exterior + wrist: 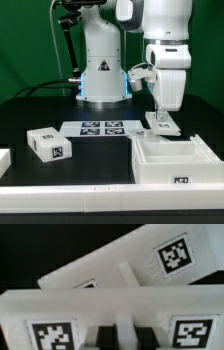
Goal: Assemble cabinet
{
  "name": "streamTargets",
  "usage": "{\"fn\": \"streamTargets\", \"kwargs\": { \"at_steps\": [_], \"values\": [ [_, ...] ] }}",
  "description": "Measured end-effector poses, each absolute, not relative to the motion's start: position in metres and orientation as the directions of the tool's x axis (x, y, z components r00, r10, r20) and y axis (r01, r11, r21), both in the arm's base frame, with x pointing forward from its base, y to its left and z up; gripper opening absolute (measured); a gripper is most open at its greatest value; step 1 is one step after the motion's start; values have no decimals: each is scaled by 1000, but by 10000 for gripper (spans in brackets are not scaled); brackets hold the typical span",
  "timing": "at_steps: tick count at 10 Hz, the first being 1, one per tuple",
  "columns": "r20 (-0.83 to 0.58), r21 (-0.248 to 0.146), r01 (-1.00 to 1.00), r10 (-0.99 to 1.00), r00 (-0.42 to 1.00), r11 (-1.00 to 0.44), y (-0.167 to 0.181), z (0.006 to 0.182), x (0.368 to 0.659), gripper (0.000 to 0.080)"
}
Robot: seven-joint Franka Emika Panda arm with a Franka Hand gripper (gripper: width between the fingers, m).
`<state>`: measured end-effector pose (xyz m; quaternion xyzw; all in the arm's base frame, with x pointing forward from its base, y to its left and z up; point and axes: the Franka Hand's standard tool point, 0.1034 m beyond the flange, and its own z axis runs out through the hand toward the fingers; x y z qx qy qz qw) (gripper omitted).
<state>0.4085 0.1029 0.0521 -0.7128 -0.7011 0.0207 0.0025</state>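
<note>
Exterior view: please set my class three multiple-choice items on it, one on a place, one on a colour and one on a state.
1. Where does the cabinet lie?
A. At the exterior view's lower right.
B. At the exterior view's far left.
C. At the back, in the middle.

2. What colour is the table?
A. White.
B. Black.
C. Red.

3. How does the cabinet lie?
A. Open side up.
B. Open side down.
C. Standing on one end.

Answers:
1 A, it fills the lower right corner of the picture.
2 B, its bare surface is black.
3 A, its inner compartments show from above.
</note>
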Motion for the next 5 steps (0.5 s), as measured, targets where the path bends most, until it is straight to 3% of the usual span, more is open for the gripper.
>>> {"fn": "streamTargets", "kwargs": {
  "at_steps": [3,5],
  "values": [
    [-17,-32,999,1000,9,-9,102,47,411,70],
    [-21,-21,1000,1000,21,-21,102,53,432,70]
  ]
}}
